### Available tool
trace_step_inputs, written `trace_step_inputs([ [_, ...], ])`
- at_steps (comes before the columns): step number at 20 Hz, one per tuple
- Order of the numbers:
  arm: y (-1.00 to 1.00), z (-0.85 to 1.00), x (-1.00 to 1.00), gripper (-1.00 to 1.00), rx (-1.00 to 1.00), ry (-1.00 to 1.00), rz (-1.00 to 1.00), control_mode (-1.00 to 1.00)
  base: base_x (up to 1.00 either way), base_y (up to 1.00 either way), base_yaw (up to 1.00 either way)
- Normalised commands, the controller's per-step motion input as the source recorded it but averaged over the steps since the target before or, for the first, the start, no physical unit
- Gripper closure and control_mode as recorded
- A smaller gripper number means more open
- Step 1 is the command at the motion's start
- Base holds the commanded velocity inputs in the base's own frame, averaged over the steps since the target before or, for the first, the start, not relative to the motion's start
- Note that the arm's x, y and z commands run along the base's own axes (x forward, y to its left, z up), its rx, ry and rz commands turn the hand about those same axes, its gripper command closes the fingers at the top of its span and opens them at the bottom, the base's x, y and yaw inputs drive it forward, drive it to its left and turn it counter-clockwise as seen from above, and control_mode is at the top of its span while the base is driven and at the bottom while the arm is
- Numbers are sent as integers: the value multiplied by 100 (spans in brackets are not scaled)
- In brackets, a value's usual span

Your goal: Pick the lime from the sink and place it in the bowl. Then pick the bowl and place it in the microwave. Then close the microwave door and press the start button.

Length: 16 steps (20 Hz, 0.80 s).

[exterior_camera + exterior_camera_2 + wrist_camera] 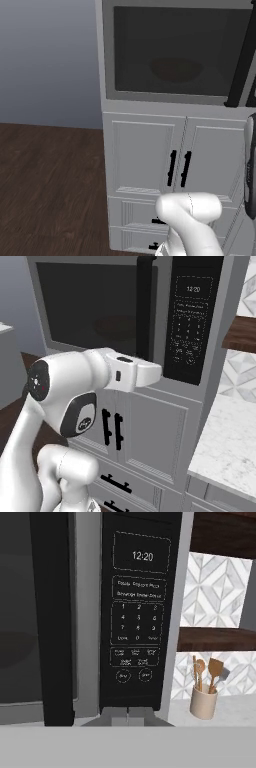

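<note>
microwave door [30,612] sits left of the hand [128,712], shut flat against the microwave [210,386], its long black bar handle [50,619] running upright. behind the dark window the bowl [175,69] rests level inside, rim up; the lime cannot be made out through the tint. straight ahead of the hand, the black keypad panel [137,609] stands tall and upright, clock at its top, two round buttons near its bottom just above the fingertips [120,714]. the fingertips are pressed together, holding nothing. the arm reaches level toward the panel's lower edge. right of the hand, a cream utensil holder [203,699] stands on the marble desk [225,441].
</note>
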Motion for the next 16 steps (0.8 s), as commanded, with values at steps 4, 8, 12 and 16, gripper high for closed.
trace_step_inputs([
  [4, -32, 0, 22, 100, 3, 0, 3, -100, 0, 0, 0],
  [8, -39, 0, 18, 100, 5, 0, 4, -100, 0, 0, 0],
  [12, -18, 0, 16, 100, 2, 0, 4, -100, 0, 0, 0],
  [16, -22, 0, 4, 100, 3, 0, 5, -100, 0, 0, 0],
])
